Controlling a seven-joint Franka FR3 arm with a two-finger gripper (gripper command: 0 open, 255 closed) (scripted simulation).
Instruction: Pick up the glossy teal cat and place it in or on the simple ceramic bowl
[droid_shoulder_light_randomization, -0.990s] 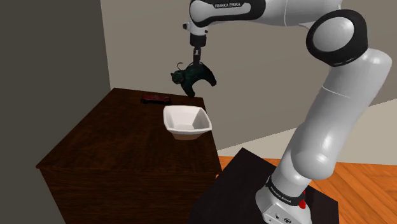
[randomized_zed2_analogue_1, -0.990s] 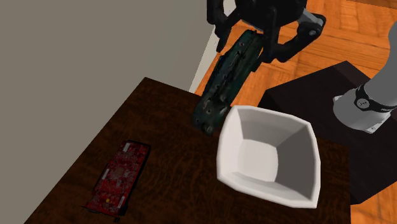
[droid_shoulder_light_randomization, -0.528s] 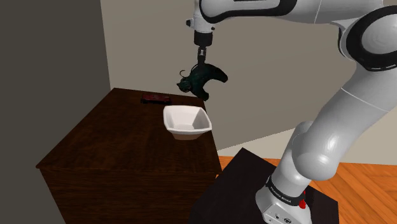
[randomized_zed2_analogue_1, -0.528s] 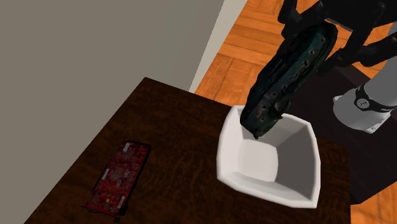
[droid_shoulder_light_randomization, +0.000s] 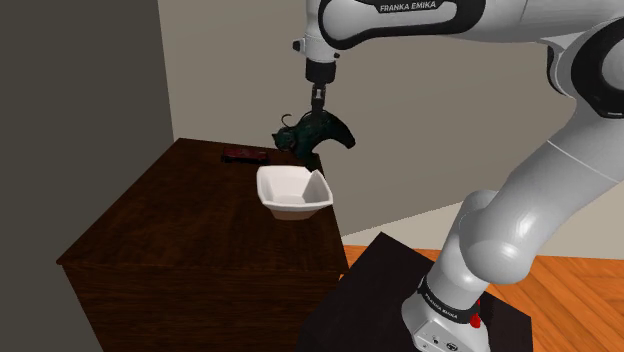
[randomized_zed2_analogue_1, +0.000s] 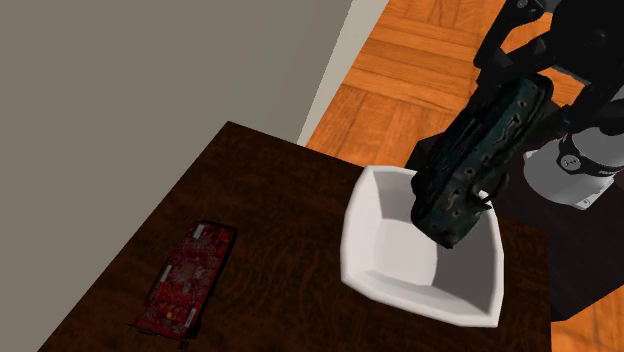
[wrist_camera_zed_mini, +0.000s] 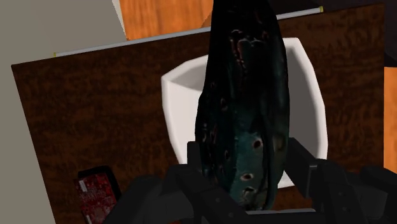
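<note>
A dark teal cat figure (droid_shoulder_light_randomization: 316, 133) hangs in the air, clasped by my black gripper (droid_shoulder_light_randomization: 317, 107), which is shut on its back. In the second exterior view the cat (randomized_zed2_analogue_1: 478, 152) hangs head down over the white square bowl (randomized_zed2_analogue_1: 395, 255), below the gripper (randomized_zed2_analogue_1: 533, 72). The bowl (droid_shoulder_light_randomization: 292, 190) stands on the dark wooden table (droid_shoulder_light_randomization: 190, 215) near its edge toward the stand. In the wrist view the cat (wrist_camera_zed_mini: 245, 108) sits between the fingers of the gripper (wrist_camera_zed_mini: 245, 186) and hides much of the bowl (wrist_camera_zed_mini: 175, 105).
A flat red card (droid_shoulder_light_randomization: 245, 154) lies on the table by the grey wall, away from the bowl (randomized_zed2_analogue_1: 185, 278). The black stand (droid_shoulder_light_randomization: 390, 290) sits on an orange wooden floor (randomized_zed2_analogue_1: 400, 70) beside the table.
The gripper has carried the cat sideways from beside the bowl to above its inside, and a little lower. The bowl and red card have not moved.
</note>
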